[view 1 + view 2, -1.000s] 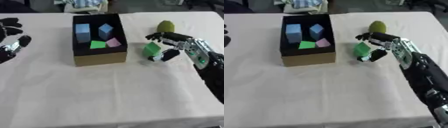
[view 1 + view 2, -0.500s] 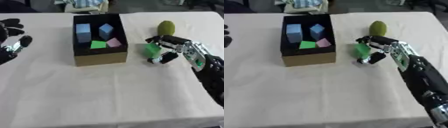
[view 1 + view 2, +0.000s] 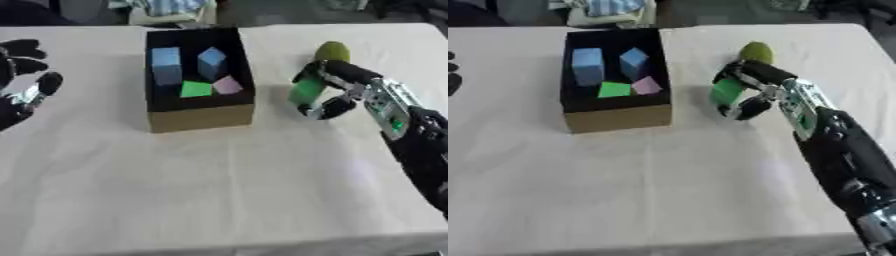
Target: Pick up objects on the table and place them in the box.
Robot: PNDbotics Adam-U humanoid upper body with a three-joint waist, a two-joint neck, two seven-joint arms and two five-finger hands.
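A dark box (image 3: 199,116) with a tan front wall stands at the table's upper middle. In it lie two blue blocks (image 3: 165,64), a green flat piece (image 3: 195,89) and a pink piece (image 3: 227,85). My right hand (image 3: 339,90) hangs just right of the box, its fingers and thumb curled round a green block (image 3: 307,90). An olive-green round object (image 3: 332,51) rests on the table right behind that hand. My left hand (image 3: 19,82) is open at the left edge, fingers pointing right, holding nothing.
The table is covered by a white cloth (image 3: 219,190). Folded cloth items (image 3: 171,7) lie beyond the table's far edge, behind the box.
My right hand has closed round the green block. The left hand stays where it was.
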